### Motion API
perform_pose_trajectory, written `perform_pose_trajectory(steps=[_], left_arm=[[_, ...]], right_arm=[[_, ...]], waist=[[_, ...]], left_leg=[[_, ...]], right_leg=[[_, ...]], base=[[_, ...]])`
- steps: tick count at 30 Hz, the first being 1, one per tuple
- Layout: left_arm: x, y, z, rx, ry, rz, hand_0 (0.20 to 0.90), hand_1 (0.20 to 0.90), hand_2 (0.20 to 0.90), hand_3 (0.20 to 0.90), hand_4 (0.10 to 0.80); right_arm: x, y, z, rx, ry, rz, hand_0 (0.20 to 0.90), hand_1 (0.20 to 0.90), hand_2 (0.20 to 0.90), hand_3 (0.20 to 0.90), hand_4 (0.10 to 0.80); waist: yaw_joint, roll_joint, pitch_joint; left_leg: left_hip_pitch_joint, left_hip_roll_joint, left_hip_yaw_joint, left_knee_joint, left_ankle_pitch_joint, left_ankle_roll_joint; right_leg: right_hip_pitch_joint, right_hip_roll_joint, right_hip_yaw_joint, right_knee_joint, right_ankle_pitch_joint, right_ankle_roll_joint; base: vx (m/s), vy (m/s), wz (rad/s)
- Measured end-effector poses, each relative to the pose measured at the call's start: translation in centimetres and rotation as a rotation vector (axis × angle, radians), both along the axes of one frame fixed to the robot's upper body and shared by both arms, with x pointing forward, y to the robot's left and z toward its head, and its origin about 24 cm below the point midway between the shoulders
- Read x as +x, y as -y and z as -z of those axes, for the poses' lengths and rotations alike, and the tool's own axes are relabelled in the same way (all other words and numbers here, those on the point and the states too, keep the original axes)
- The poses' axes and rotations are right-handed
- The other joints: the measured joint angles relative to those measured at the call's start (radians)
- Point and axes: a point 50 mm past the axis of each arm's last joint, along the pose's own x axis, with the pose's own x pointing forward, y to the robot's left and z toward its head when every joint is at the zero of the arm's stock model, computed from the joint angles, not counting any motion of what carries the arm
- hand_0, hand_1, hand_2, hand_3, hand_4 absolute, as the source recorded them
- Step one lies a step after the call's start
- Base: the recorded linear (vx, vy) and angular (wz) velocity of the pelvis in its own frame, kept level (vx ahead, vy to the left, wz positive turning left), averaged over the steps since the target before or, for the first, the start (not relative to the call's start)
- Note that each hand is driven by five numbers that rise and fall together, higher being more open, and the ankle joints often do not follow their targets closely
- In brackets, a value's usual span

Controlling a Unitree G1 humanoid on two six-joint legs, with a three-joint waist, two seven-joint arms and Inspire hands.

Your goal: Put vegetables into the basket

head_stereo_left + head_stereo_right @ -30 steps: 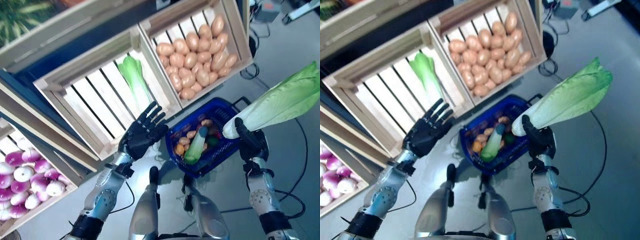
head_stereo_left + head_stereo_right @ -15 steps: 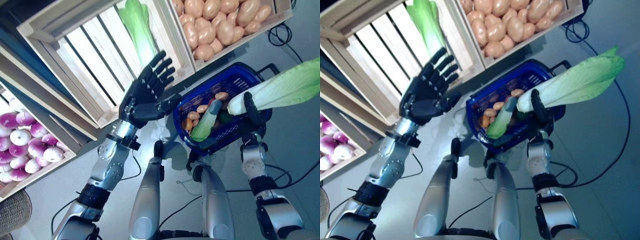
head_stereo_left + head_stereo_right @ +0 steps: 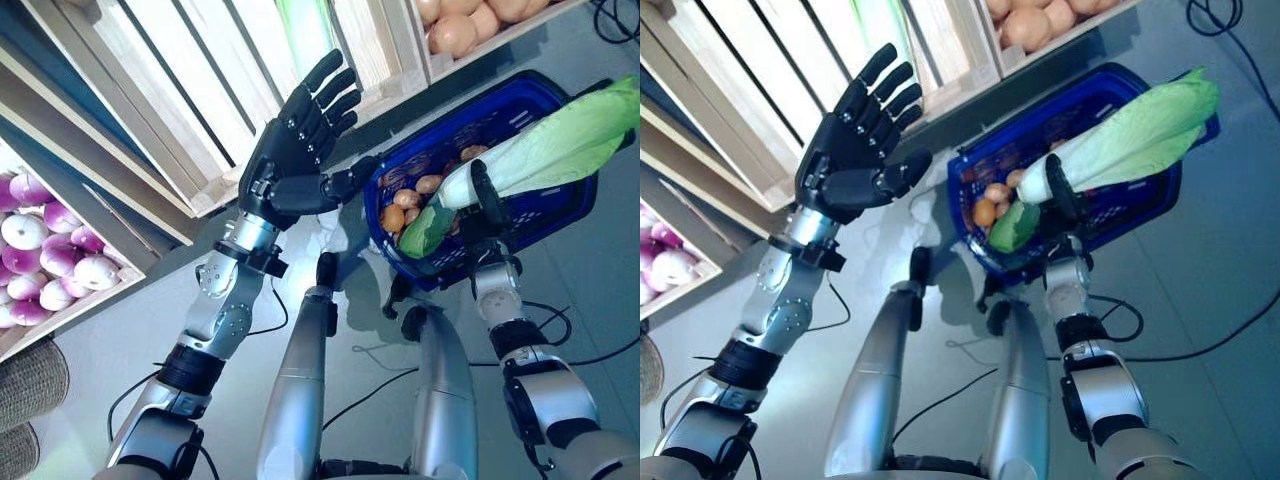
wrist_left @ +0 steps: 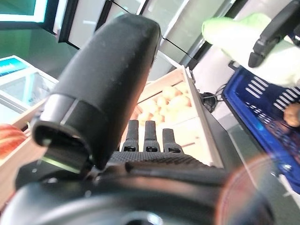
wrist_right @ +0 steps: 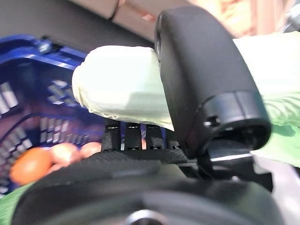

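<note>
Green cabbage [image 3: 545,150] pinched in your right hand [image 3: 487,205] hangs above the blue basket [image 3: 560,215]; lower it, then release, left hand [image 3: 295,150] spread idle.

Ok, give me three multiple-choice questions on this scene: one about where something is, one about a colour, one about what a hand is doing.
1. Where is the long leafy cabbage?
A. lying in the wooden crate
B. held above the basket
C. on the floor

2. What colour is the basket?
A. blue
B. red
C. white

3. What is the left hand doing?
A. gripping a potato
B. holding the basket handle
C. open and holding nothing

Answers: 1 B, the right hand grips the cabbage by its white stem over the basket. 2 A, its plastic walls are blue. 3 C, the left hand is raised with straight fingers, holding nothing.
</note>
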Motion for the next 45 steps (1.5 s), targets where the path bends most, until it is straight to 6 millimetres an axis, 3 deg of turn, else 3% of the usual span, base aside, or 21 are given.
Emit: perform_pose_trajectory(steps=[6,16,17,18,26,31,37,42,44,45], left_arm=[[0.1,0.5,0.4,-0.004,-0.020,-0.017,0.900,0.900,0.900,0.900,0.800],[0.1,0.7,0.4,-0.020,-0.024,-0.020,0.900,0.900,0.900,0.900,0.800],[0.1,0.7,0.4,-0.025,-0.027,-0.022,0.900,0.900,0.900,0.900,0.800],[0.1,0.8,0.4,-0.027,-0.028,-0.025,0.900,0.900,0.900,0.900,0.800],[-0.1,1.0,-0.1,-0.023,-0.009,-0.037,0.900,0.900,0.900,0.900,0.800],[-0.1,0.8,-0.1,-0.004,-0.004,-0.073,0.900,0.900,0.900,0.900,0.800],[-1.0,-0.5,-1.7,0.354,0.215,-0.328,0.900,0.900,0.900,0.900,0.800],[-1.4,-3.6,-3.7,0.658,0.447,-0.712,0.900,0.900,0.900,0.900,0.800],[-1.4,-5.3,-4.2,0.829,0.540,-0.880,0.900,0.900,0.900,0.900,0.800],[-1.3,-6.9,-4.5,1.000,0.629,-1.016,0.900,0.900,0.900,0.900,0.800]], right_arm=[[0.1,-1.0,1.5,-0.068,-0.191,0.004,0.300,0.300,0.300,0.300,0.400],[0.1,-1.6,3.2,-0.087,-0.326,-0.037,0.300,0.300,0.300,0.300,0.400],[0.0,-1.6,3.4,-0.087,-0.342,-0.040,0.476,0.476,0.476,0.476,0.518],[0.0,-1.6,3.5,-0.087,-0.349,-0.043,0.900,0.900,0.900,0.900,0.800],[0.1,-1.4,3.4,-0.082,-0.388,-0.007,0.900,0.900,0.900,0.900,0.800],[-0.4,-1.2,4.1,-0.120,-0.439,0.054,0.900,0.900,0.900,0.900,0.800],[-2.6,-0.4,6.9,-0.060,-0.444,0.126,0.900,0.900,0.900,0.900,0.800],[-5.6,-0.2,10.0,-0.036,-0.464,0.137,0.900,0.900,0.900,0.900,0.800],[-6.7,0.0,11.1,-0.035,-0.470,0.121,0.900,0.900,0.900,0.900,0.800],[-7.6,0.1,11.7,-0.031,-0.459,0.103,0.900,0.900,0.900,0.900,0.800]], waist=[[0.006,0.015,0.000],[0.017,0.021,0.000],[0.018,0.021,0.000],[0.019,0.021,0.000],[0.027,0.025,0.000],[0.027,0.025,0.000],[0.025,0.024,-0.001],[0.019,0.024,-0.001],[0.011,0.024,-0.001],[-0.001,0.024,-0.001]], left_leg=[[-0.042,-0.003,0.000,0.061,-0.026,0.005],[-0.057,-0.004,0.003,0.110,-0.046,0.002],[-0.057,-0.003,0.003,0.110,-0.046,0.002],[-0.057,-0.003,0.002,0.110,-0.046,0.002],[-0.063,-0.002,-0.001,0.119,-0.048,-0.001],[0.013,0.000,-0.003,0.075,-0.045,-0.005],[0.180,0.001,-0.005,-0.098,0.004,-0.011],[0.264,0.006,0.005,-0.162,0.018,-0.015],[0.281,0.009,0.007,-0.172,0.018,-0.015],[0.293,0.010,0.010,-0.182,0.018,-0.015]], right_leg=[[-0.033,-0.008,0.004,0.054,-0.027,0.002],[-0.054,-0.015,0.013,0.110,-0.052,-0.003],[-0.054,-0.015,0.012,0.111,-0.052,-0.003],[-0.054,-0.013,0.012,0.111,-0.052,-0.003],[-0.055,-0.006,0.011,0.113,-0.050,0.000],[0.018,0.001,0.010,0.071,-0.048,0.001],[0.169,0.018,0.002,-0.063,-0.022,0.011],[0.241,0.026,0.000,-0.112,-0.017,0.010],[0.255,0.027,0.001,-0.119,-0.019,0.008],[0.265,0.027,0.001,-0.125,-0.020,0.008]], base=[[0.055,0.017,0.04],[0.000,0.000,0.00],[-0.082,0.001,-0.01],[-0.101,-0.016,-0.01],[-0.024,-0.032,0.00],[-0.002,-0.051,-0.01],[0.018,-0.076,0.04],[0.016,-0.006,-0.03],[0.025,-0.020,-0.03],[0.000,0.000,0.00]])
